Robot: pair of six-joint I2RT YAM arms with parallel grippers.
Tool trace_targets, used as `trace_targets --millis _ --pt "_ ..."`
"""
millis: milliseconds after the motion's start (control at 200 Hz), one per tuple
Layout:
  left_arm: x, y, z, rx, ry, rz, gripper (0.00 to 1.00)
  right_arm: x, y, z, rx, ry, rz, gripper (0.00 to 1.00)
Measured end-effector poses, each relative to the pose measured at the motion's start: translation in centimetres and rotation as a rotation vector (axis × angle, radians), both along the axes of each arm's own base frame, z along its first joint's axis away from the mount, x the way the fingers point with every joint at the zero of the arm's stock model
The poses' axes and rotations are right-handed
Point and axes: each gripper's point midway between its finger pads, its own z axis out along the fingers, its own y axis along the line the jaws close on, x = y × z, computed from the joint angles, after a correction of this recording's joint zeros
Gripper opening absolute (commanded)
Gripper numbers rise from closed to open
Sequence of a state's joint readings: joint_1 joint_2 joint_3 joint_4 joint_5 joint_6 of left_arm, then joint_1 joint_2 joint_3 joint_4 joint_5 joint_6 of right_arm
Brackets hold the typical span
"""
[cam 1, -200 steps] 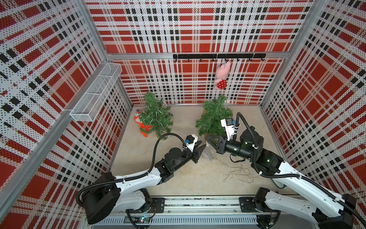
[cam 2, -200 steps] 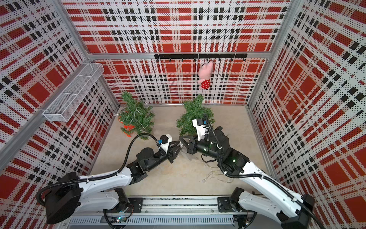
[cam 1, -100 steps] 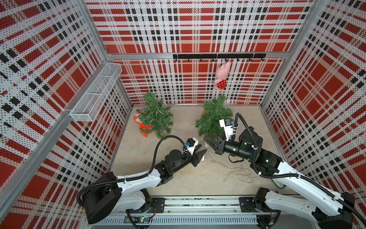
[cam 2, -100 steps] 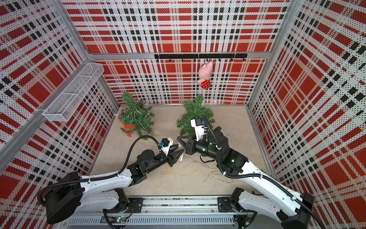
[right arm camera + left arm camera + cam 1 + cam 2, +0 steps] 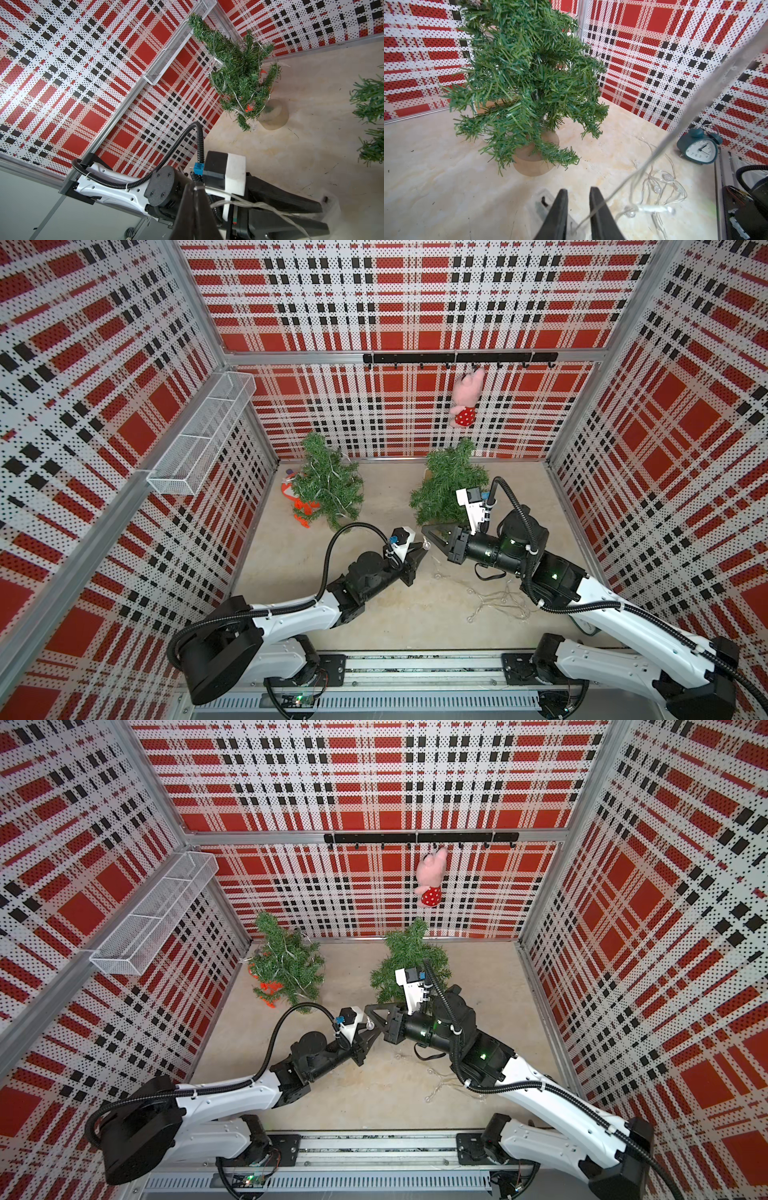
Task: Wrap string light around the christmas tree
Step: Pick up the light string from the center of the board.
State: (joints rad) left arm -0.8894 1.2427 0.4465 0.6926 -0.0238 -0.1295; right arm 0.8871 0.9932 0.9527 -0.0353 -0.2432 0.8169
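Observation:
The bare christmas tree [image 5: 446, 485] [image 5: 405, 961] [image 5: 525, 72] stands on a wooden base at the back, right of centre. Most of the string light [image 5: 494, 599] [image 5: 449, 1085] [image 5: 658, 182] lies in a loose tangle on the floor beneath my right arm. My right gripper [image 5: 426, 529] [image 5: 368, 1007] [image 5: 194, 185] is shut on one strand of it, in front of the tree. My left gripper [image 5: 424, 551] [image 5: 372, 1029] [image 5: 578, 189] sits just below that tip. Its jaws are narrowly apart, with the wire and a clear end piece between them.
A second tree [image 5: 328, 485] [image 5: 239, 76] with lights on it stands at the back left, an orange object [image 5: 301, 510] beside it. A teal alarm clock [image 5: 698, 149] sits near the right wall. A pink plush [image 5: 465, 400] hangs from the hook rail and a wire basket [image 5: 203, 435] is on the left wall.
My left gripper's jaws have narrowed around the wire's end piece. My right gripper has shifted slightly left with its strand. Both tips stay close together.

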Motion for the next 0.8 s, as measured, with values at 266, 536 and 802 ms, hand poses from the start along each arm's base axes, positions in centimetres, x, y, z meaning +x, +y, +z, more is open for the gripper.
trace_targets --millis 266,536,802 --pt "0.2 0.6 2.6 -0.081 -0.037 0.026 0.10 0.2 0.3 -1.3 0.022 0.038 -0.002 0.00" --pt "0.1 1.6 4.8 -0.150 -0.048 0.039 0.00 0.5 0.7 -2.0 0.008 0.054 0.000 0.02" --pt "-0.2 3.8 8.4 -0.178 -0.053 0.088 0.00 0.2 0.2 -3.5 -0.059 0.006 0.002 0.52"
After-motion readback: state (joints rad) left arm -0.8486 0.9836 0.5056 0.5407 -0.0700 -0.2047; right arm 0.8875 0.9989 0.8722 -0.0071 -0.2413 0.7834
